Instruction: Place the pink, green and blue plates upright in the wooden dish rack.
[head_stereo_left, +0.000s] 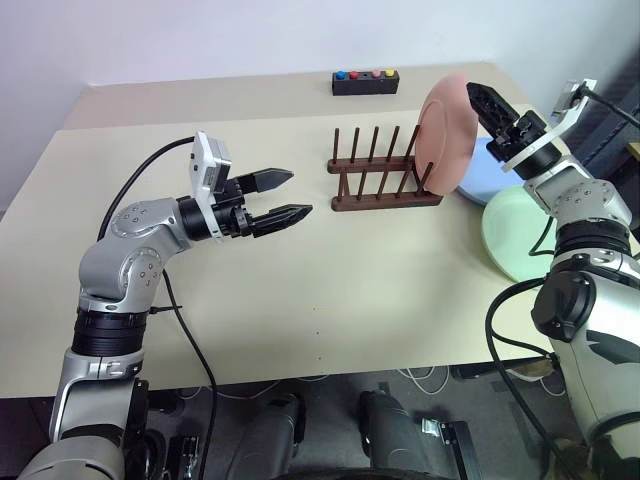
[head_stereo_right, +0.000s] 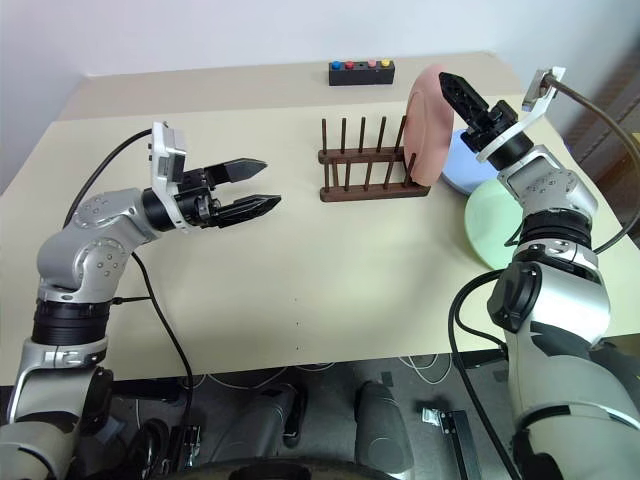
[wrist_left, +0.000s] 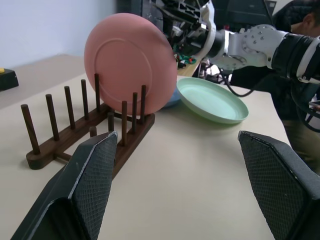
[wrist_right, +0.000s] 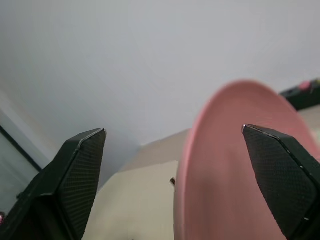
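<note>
Head pair overhead; wrist views low, close

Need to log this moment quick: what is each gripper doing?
Left gripper: open, empty.
Right gripper: open, beside the pink plate, not clamping it.

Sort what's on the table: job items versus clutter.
Job: pink plate standing in the wooden dish rack; green plate and blue plate flat beside it.
Clutter: black button box.
</note>
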